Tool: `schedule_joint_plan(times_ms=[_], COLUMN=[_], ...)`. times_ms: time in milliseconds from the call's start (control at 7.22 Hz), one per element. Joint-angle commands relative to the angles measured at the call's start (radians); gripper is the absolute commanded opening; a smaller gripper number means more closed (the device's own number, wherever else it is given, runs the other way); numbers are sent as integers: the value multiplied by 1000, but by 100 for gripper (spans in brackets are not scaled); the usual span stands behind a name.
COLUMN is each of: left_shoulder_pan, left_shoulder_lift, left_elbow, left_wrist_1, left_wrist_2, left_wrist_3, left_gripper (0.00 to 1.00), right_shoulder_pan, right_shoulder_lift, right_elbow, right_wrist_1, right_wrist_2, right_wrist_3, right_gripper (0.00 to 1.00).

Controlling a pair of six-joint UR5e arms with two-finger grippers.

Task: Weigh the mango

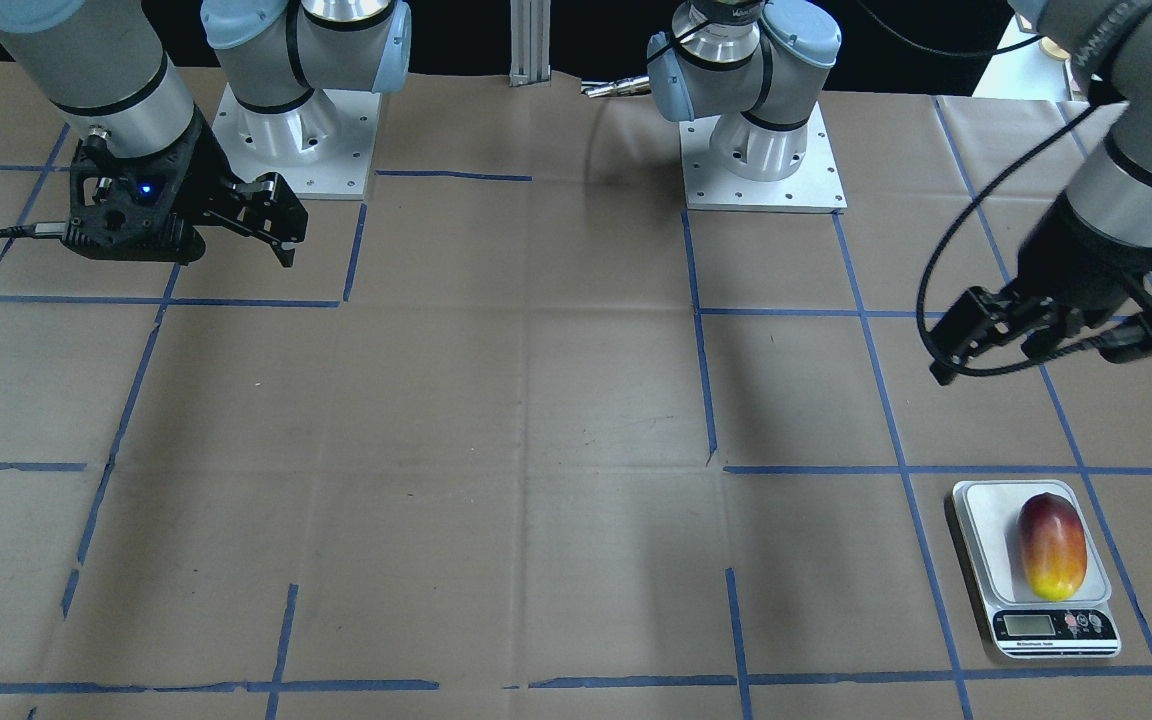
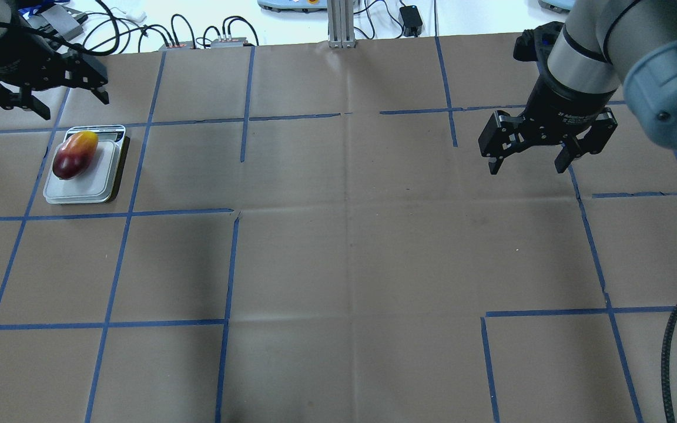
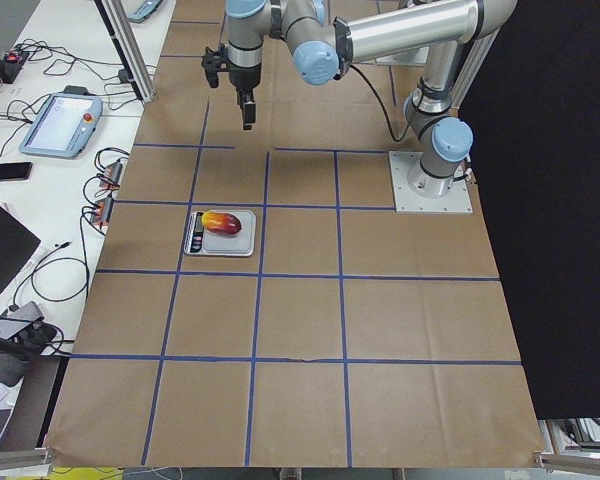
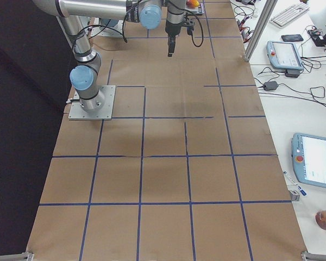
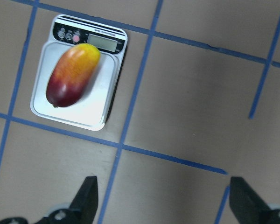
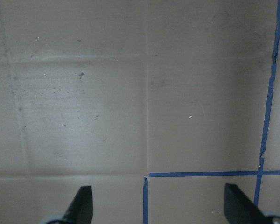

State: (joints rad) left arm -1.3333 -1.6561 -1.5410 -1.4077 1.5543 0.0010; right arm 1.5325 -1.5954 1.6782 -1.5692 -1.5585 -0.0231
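The mango (image 1: pixel 1052 545), dark red fading to yellow, lies on its side on the white scale (image 1: pixel 981 520), yellow end toward the display. It also shows in the overhead view (image 2: pixel 74 154) and the left wrist view (image 5: pixel 71 74). My left gripper (image 2: pixel 50 97) is open and empty. It hangs in the air clear of the scale (image 5: pixel 100 93), which lies ahead of its fingers (image 5: pixel 86 198). My right gripper (image 2: pixel 528 164) is open and empty above bare paper on the other side of the table; the right wrist view shows only paper between its fingers (image 6: pixel 81 205).
Brown paper with a blue tape grid (image 2: pixel 233 264) covers the table. The two arm bases (image 1: pixel 296 140) (image 1: pixel 761 150) stand at the robot's edge. Cables and boxes (image 2: pixel 197 41) lie beyond the far edge. Tablets (image 4: pixel 315 168) sit on the side benches.
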Motion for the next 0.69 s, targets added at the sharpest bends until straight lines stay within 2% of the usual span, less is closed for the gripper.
schedule_joint_plan(times_ms=[0,277,554], left_shoulder_pan=[-130,-199,-213], left_shoulder_lift=[49,45,39], left_elbow=[-21,-22,-27], left_wrist_1=[-74,-76,-83], left_wrist_2=[6,7,6], left_wrist_3=[-56,-82,-79], left_gripper=[100,100,100], right_shoulder_pan=[0,0,0], right_shoulder_lift=[0,0,0], right_elbow=[0,0,0], right_wrist_1=[0,0,0], right_wrist_2=[0,0,0], right_wrist_3=[0,0,0], right_gripper=[100,100,100])
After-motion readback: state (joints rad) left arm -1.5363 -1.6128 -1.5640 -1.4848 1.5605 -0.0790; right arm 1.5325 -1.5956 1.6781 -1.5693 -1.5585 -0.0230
